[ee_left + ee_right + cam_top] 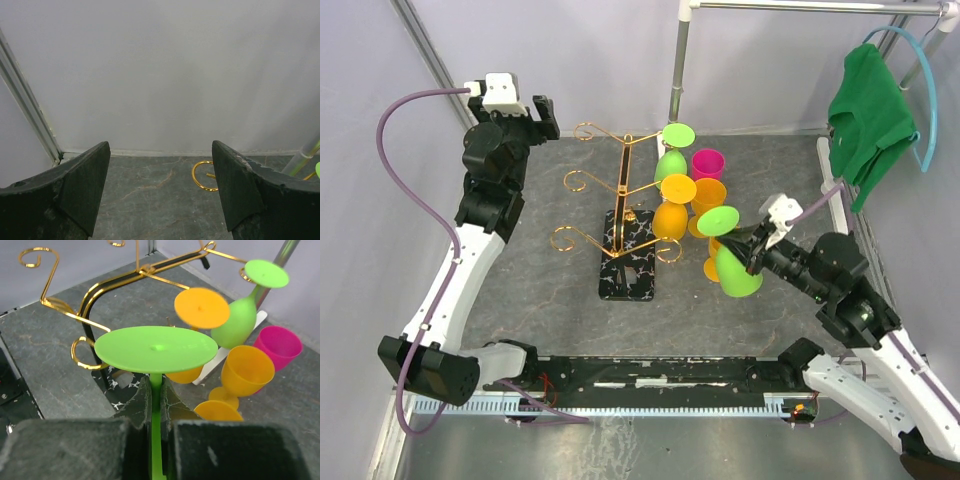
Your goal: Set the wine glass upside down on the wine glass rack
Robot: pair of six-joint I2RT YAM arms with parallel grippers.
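Note:
The gold wine glass rack (620,195) stands on its black marbled base (628,265) mid-table; it also shows in the right wrist view (107,285). A green glass (672,152) and an orange glass (672,210) hang upside down on its right arms. My right gripper (750,248) is shut on the stem of a green wine glass (732,262), held upside down just right of the rack, foot up (156,348). My left gripper (542,118) is open and empty at the back left, pointing at the wall; a gold scroll (204,176) shows between its fingers.
An upright orange glass (245,371) and a pink cup (278,346) stand right of the rack, with another orange glass (712,262) behind the held one. A white pole stand (678,60) rises at the back. A green cloth (868,115) hangs at the far right.

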